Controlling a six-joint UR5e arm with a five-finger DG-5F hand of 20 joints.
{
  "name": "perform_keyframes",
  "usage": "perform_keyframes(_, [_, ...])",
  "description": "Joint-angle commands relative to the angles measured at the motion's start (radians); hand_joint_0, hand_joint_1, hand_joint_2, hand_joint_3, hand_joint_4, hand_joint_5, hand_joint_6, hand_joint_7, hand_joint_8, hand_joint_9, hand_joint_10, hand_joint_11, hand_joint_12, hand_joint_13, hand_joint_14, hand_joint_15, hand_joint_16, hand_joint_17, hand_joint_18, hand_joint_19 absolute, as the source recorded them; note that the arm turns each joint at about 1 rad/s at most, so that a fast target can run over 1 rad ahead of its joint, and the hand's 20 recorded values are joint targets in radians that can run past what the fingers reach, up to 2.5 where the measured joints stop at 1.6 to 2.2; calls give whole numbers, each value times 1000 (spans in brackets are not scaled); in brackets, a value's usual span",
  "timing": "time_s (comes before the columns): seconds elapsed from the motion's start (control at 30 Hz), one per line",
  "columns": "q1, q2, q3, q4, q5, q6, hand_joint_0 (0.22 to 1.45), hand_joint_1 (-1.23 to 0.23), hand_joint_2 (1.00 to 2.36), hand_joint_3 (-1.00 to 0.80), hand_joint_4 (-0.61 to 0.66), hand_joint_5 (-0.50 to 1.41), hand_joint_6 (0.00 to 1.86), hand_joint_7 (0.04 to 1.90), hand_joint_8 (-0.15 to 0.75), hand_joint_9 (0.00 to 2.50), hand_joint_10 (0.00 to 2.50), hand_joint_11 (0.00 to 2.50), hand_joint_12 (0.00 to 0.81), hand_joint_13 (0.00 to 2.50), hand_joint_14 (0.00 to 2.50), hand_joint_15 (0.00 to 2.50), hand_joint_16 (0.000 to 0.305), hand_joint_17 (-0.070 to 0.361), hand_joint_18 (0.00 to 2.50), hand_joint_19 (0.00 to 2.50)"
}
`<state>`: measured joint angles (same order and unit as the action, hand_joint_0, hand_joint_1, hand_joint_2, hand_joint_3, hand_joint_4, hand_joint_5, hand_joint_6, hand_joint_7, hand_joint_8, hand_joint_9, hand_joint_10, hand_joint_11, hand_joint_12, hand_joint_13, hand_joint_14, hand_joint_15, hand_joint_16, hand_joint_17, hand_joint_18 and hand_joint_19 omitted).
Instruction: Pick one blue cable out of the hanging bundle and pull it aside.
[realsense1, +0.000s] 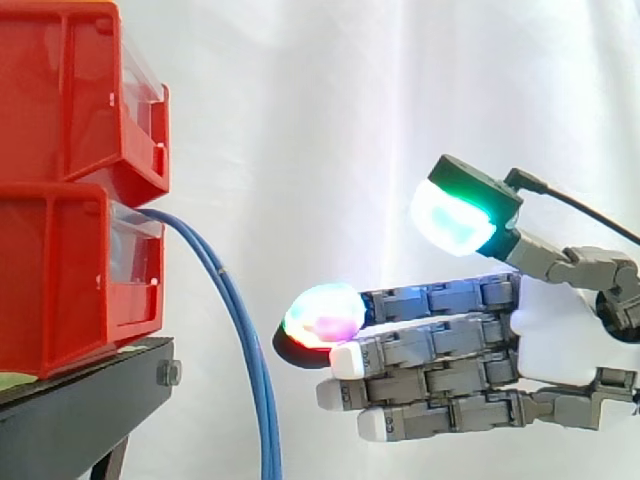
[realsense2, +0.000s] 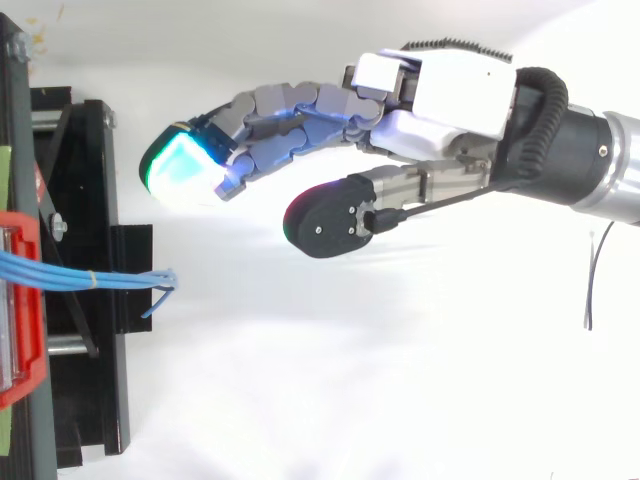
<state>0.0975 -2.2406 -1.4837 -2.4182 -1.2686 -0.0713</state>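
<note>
A bundle of thin blue cables (realsense1: 243, 330) comes out of the lower red bin (realsense1: 70, 280) and hangs down past the black stand (realsense1: 80, 410). From above, the blue cables (realsense2: 110, 279) run right from the bin and bend down over the stand's edge. My hand (realsense1: 560, 335) is to the right of the bundle, apart from it, with its fingers stretched straight toward the cables and the thumb raised above them. The hand (realsense2: 440, 95) is open and holds nothing. Its nearest glowing fingertip (realsense1: 322, 318) is a short gap from the cables.
Two red bins are stacked on the black stand at the left, the upper bin (realsense1: 75, 95) above the lower. A white curtain (realsense1: 350, 130) hangs behind. A thin dark wire (realsense2: 592, 280) hangs near the arm at the right.
</note>
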Motion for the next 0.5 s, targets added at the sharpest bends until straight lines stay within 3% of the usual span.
perform_keyframes(0.0, [4,-1,0,5,18,-19,469,-519,1000,-500,206,-184,503,810,236,442,8,194,332,245,0,17,54,122,224,259])
perform_keyframes(0.33, [21,-2,0,40,55,-56,475,-522,1000,-495,226,-173,503,827,236,468,6,201,329,267,0,29,53,120,245,271])
perform_keyframes(0.43, [19,-33,11,44,60,-48,476,-522,1000,-494,231,-171,503,829,238,470,6,201,328,271,0,26,53,119,254,269])
perform_keyframes(0.47, [14,-60,23,44,60,-38,476,-522,1001,-493,231,-171,503,830,237,471,7,202,328,271,0,30,53,119,256,276])
